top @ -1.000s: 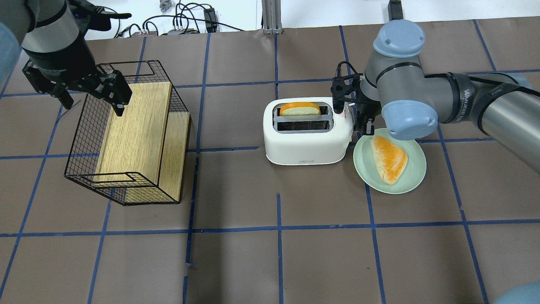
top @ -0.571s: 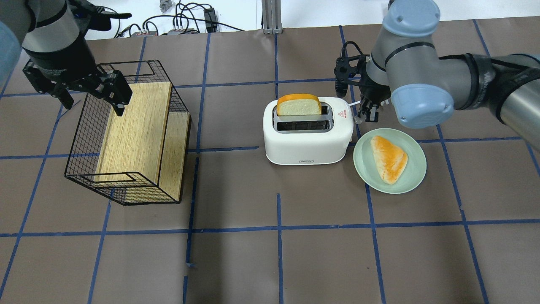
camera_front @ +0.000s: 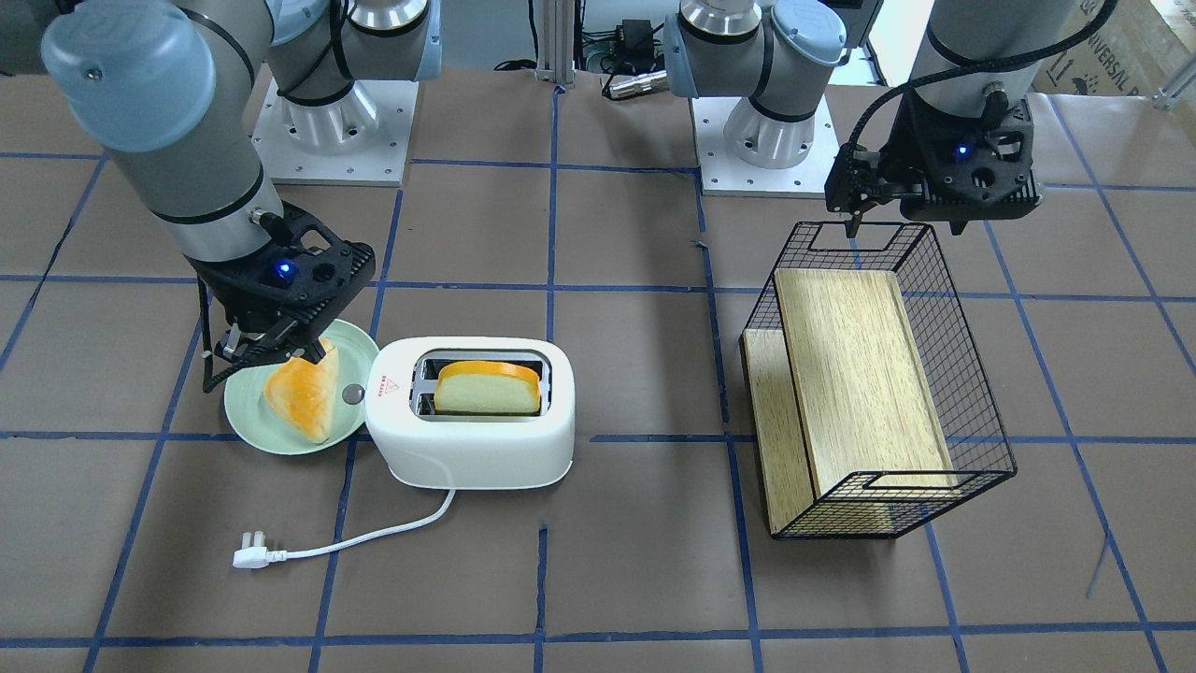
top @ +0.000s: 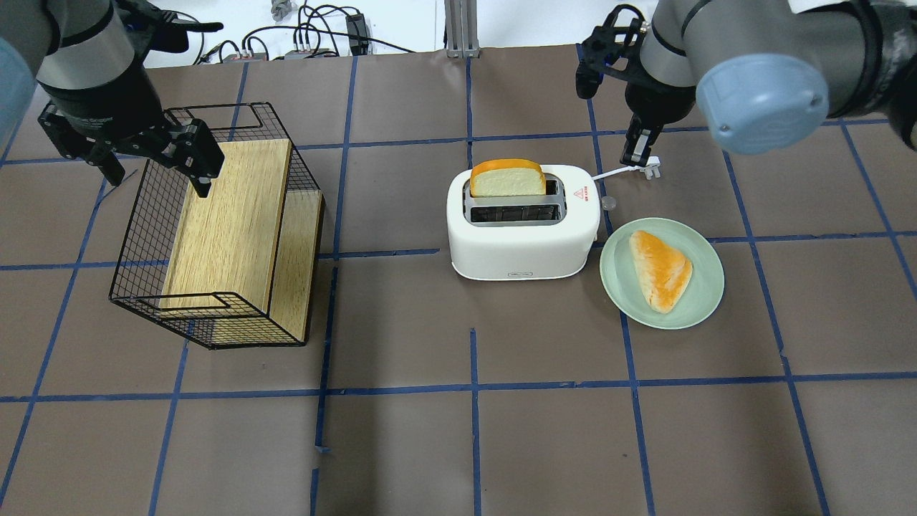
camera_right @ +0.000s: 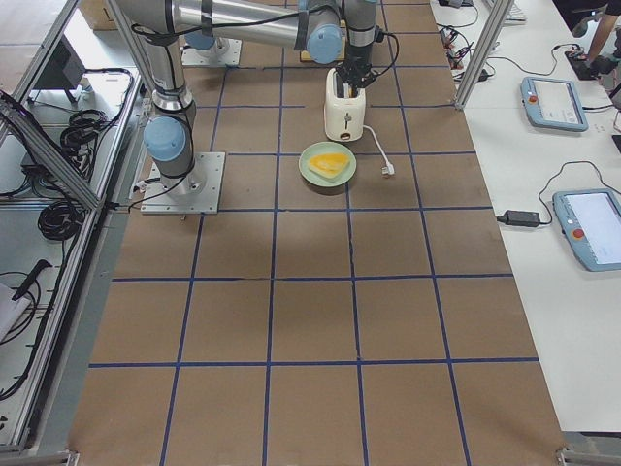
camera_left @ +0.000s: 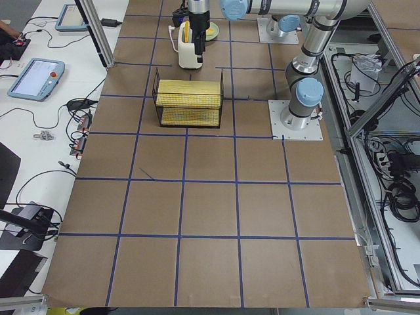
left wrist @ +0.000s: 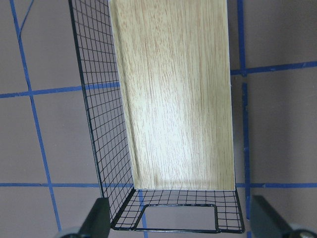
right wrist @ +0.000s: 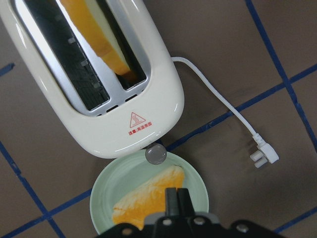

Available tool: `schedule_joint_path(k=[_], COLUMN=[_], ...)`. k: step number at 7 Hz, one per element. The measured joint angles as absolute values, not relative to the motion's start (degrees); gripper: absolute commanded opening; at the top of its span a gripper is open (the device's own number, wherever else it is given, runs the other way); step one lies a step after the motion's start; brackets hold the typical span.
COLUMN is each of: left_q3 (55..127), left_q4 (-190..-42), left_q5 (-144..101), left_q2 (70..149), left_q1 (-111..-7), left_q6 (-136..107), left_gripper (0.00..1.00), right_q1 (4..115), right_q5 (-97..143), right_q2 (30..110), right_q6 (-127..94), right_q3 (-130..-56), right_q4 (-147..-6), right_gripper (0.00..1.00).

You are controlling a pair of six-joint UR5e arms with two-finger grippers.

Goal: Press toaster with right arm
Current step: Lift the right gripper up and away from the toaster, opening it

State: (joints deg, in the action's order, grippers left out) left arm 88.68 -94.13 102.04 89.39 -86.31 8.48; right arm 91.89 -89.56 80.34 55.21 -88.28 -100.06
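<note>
A small white toaster (top: 523,244) with rounded corners stood on the brown, blue-taped table (top: 473,444), right of centre in the overhead view and just beside a pale green plate (top: 698,304). Its glossy plastic shell had two long slots on top, framed in metal. The slot nearer the robot (top: 514,213) was empty. From the farther slot a bread slice (top: 507,179) with an orange crust stood up, well clear of the top. A red triangle mark (top: 581,192) sat on top at the end by the plate, and a grey round knob (top: 609,203) stuck out of that end, over the plate's rim. A white cord (camera_front: 374,535) ran from the toaster's far side across the table to a plug (camera_front: 250,558) lying flat. The plate held one triangular piece of bread (top: 660,269). The right gripper (right wrist: 177,191) hung in the air above the plate's side, apart from the toaster, pointing down, its two black fingers pressed together on nothing. The left gripper (top: 157,175) hovered over the far end of a black wire basket (top: 143,215) holding a wooden board (top: 229,222), well apart from the toaster, with its fingers spread wide and empty.
</note>
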Motion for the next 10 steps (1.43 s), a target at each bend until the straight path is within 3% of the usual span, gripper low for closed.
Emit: schedule_joint_path(k=[2,5,6,10], left_q3=[88.68,88.68,88.68,88.68], left_q4=[-94.13,-94.13,-94.13,-94.14], left_q5=[102.04,102.04,102.04,102.04], left_q2=[89.39,89.38,89.38,89.39], left_q1=[-86.31,-86.31,-86.31,-86.31], left_q6=[8.48,8.50,8.52,8.48], left_gripper=[1.00,1.00,1.00,1.00], right_q1=[91.80,91.26,91.15,91.17], right_q5=[-89.65,-89.50,-89.43,-89.10], right_q2=[80.36,80.23,80.19,80.24], right_q6=[36.68,9.22,3.55,-0.68], right_q3=[-82.78,-80.77,-80.77,-80.90], right_q4=[-93.52,-91.80,-91.62,-89.35], right_gripper=[0.36,0.78,0.99,1.00])
